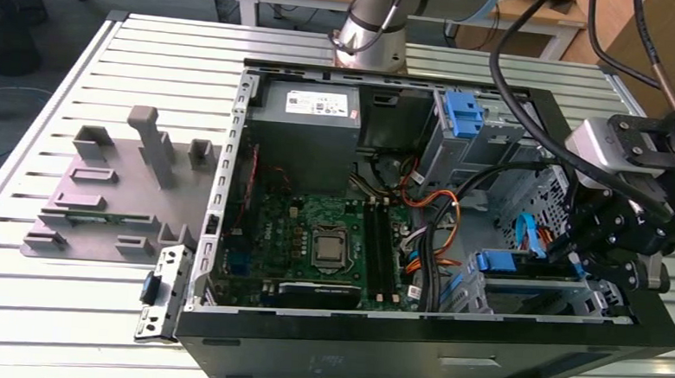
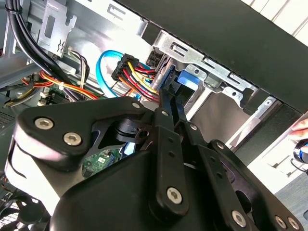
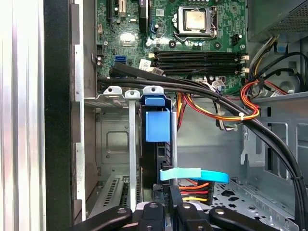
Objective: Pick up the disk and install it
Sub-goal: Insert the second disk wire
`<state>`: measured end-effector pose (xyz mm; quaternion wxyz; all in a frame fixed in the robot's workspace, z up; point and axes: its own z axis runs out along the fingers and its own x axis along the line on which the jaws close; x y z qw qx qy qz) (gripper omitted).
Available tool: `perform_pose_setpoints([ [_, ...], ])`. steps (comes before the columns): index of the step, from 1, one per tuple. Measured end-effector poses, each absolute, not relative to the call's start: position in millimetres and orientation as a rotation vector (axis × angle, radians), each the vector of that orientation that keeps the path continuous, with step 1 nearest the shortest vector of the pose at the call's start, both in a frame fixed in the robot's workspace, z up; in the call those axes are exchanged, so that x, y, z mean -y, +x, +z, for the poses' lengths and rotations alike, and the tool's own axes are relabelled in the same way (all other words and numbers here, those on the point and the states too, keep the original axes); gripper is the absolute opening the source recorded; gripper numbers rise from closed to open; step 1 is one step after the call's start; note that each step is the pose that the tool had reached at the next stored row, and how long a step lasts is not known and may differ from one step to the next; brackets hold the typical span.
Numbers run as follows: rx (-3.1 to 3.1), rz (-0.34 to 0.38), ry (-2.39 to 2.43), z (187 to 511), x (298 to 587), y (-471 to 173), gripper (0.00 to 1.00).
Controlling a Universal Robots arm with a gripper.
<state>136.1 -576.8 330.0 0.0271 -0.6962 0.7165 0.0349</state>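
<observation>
The disk [image 1: 502, 263] sits edge-on in the drive cage [image 1: 563, 298] at the front corner of the open computer case, on the exterior view's right. Its blue carrier [image 3: 157, 124] shows between the cage's metal rails. My gripper [image 1: 563, 253] hangs over the cage. In both wrist views the black fingers [image 3: 174, 198] lie close together, shut, with nothing between them. Their tips [image 2: 168, 94] meet the cable end of the disk [image 2: 185, 79], beside the power plug with red and yellow wires [image 2: 137, 72].
A light blue data cable [image 3: 202, 175] crosses just beyond the fingertips. Thick black cables [image 3: 231, 108] run over the cage toward the motherboard [image 1: 324, 232]. A power-supply box [image 1: 307, 105] and a bare blue bracket [image 1: 463, 116] sit at the case's far end. A grey fixture [image 1: 118, 186] stands outside.
</observation>
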Motion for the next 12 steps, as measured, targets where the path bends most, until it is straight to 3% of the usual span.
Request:
perform_pose_setpoints([
  [12, -2.213, 0.108, -2.15, 337.3, 576.9, 136.1, 0.17],
])
